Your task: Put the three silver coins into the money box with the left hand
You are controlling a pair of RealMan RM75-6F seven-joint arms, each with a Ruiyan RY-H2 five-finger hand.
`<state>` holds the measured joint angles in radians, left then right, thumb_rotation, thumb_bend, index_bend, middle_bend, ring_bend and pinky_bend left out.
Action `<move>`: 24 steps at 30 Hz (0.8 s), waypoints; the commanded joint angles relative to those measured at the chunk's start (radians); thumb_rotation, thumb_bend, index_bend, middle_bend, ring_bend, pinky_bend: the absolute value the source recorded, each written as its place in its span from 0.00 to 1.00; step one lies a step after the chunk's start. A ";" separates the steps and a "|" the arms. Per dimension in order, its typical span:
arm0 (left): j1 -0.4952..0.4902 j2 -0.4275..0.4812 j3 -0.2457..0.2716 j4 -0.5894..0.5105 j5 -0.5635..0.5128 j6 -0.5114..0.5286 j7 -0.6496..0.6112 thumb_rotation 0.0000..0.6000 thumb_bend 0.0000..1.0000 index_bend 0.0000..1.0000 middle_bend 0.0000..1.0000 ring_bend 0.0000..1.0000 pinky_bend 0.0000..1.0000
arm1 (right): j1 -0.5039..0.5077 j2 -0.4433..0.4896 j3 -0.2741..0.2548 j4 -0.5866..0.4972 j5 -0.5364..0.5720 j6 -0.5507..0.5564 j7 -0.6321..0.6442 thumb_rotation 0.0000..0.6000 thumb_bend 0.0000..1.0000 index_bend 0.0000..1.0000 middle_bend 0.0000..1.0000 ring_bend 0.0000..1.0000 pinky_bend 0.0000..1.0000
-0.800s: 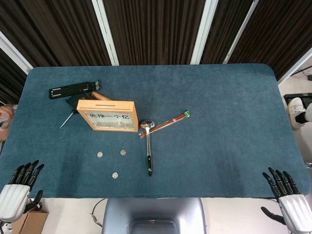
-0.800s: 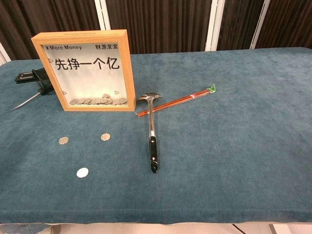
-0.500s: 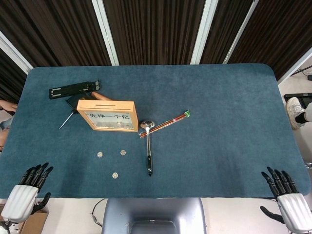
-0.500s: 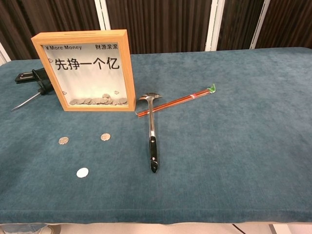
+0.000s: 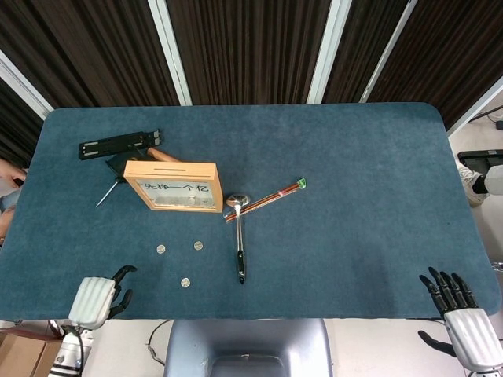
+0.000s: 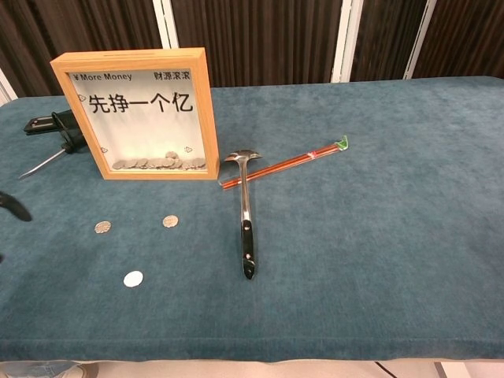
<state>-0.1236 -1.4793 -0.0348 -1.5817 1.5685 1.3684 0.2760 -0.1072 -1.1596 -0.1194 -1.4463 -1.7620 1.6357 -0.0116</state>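
**Coins, money box and robot hands on the felt-covered desk**

Where the desk (image 5: pixel 354 157) is bare, its cover shows as a dull, napped blue-green cloth with rounded corners. The money box (image 5: pixel 174 186) is a shallow rectangular frame of pale wood with a clear front pane printed with dark characters; in the chest view a heap of coins lies along its inner floor. It stands upright on the left half of the desk. Three silver coins, small flat metal discs, lie loose on the cloth in front of the box: the left coin (image 5: pixel 160 249), the right coin (image 5: pixel 198 246) and the near coin (image 5: pixel 185 283), which sits closest to the desk's front edge.

The left robot hand (image 5: pixel 96 297), with a ribbed white back and black fingers, hovers at the front-left edge of the desk. Its fingers are apart and lightly curved, grasping nothing. The near coin lies to its right, apart from it; the other two coins lie further in, between the hand and the box. The right robot hand (image 5: pixel 464 318) rests off the front-right corner, fingers spread and empty, well apart from the coins.

A polished metal ladle (image 5: pixel 239 236) lies crossing red chopsticks (image 5: pixel 267 199) beside the box. A black tool (image 5: pixel 119 145) lies behind it.
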 commanded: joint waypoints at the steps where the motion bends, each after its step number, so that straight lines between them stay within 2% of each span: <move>1: -0.045 -0.104 -0.060 0.067 -0.068 -0.032 0.081 1.00 0.40 0.41 1.00 1.00 1.00 | 0.001 0.002 0.002 -0.002 0.004 -0.002 0.000 1.00 0.05 0.00 0.00 0.00 0.00; 10: -0.107 -0.257 -0.104 0.228 -0.121 -0.040 0.167 1.00 0.39 0.41 1.00 1.00 1.00 | 0.007 0.006 0.005 -0.010 0.018 -0.021 0.002 1.00 0.05 0.00 0.00 0.00 0.00; 24: -0.186 -0.397 -0.146 0.429 -0.201 -0.090 0.197 1.00 0.38 0.41 1.00 1.00 1.00 | 0.008 0.008 0.003 -0.011 0.021 -0.026 0.004 1.00 0.05 0.00 0.00 0.00 0.00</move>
<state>-0.3002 -1.8659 -0.1729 -1.1655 1.3779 1.2865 0.4675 -0.0990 -1.1519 -0.1161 -1.4575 -1.7406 1.6094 -0.0074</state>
